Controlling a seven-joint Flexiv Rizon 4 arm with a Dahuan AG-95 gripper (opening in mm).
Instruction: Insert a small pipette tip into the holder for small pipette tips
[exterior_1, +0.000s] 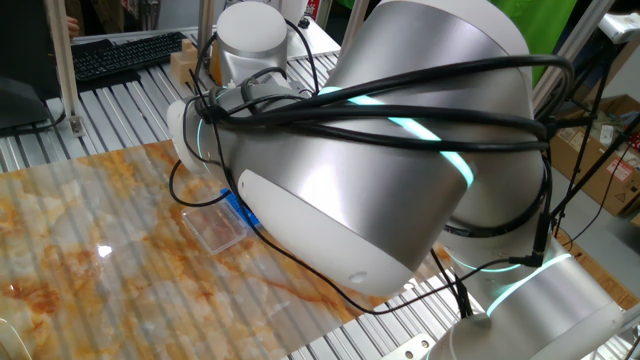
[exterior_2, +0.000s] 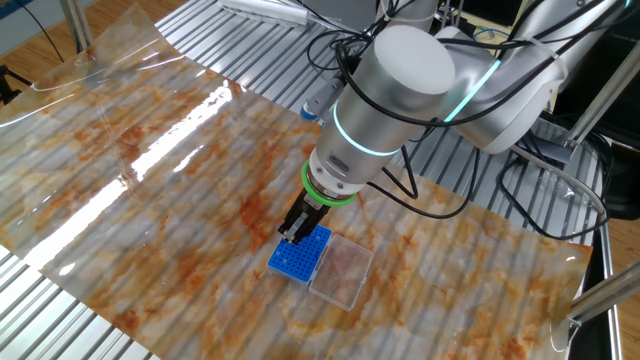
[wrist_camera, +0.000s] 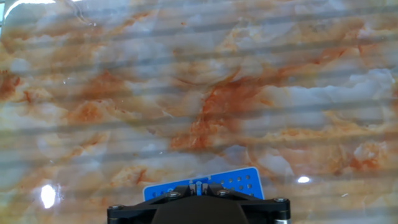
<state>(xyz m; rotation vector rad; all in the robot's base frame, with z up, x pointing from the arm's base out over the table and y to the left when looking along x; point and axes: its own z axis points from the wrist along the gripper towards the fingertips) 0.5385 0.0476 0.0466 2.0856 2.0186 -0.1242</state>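
The holder for small pipette tips (exterior_2: 303, 259) is a bright blue rack with a grid of tiny holes, lying on the marble-patterned sheet. My gripper (exterior_2: 297, 236) stands directly over its far-left part, fingers pointing down. In the hand view the fingers (wrist_camera: 184, 188) are closed to a narrow slit above the blue rack (wrist_camera: 244, 180). A thin pale sliver, the small pipette tip (wrist_camera: 198, 184), stands upright in that slit. In the one fixed view the arm hides the gripper, and only an edge of the rack (exterior_1: 238, 210) shows.
A clear, colourless plastic tray (exterior_2: 343, 270) lies against the rack's right side and also shows in the one fixed view (exterior_1: 213, 228). The marble sheet (exterior_2: 150, 180) covers a ribbed metal table. Cables hang round the arm, and a keyboard (exterior_1: 120, 55) lies far back.
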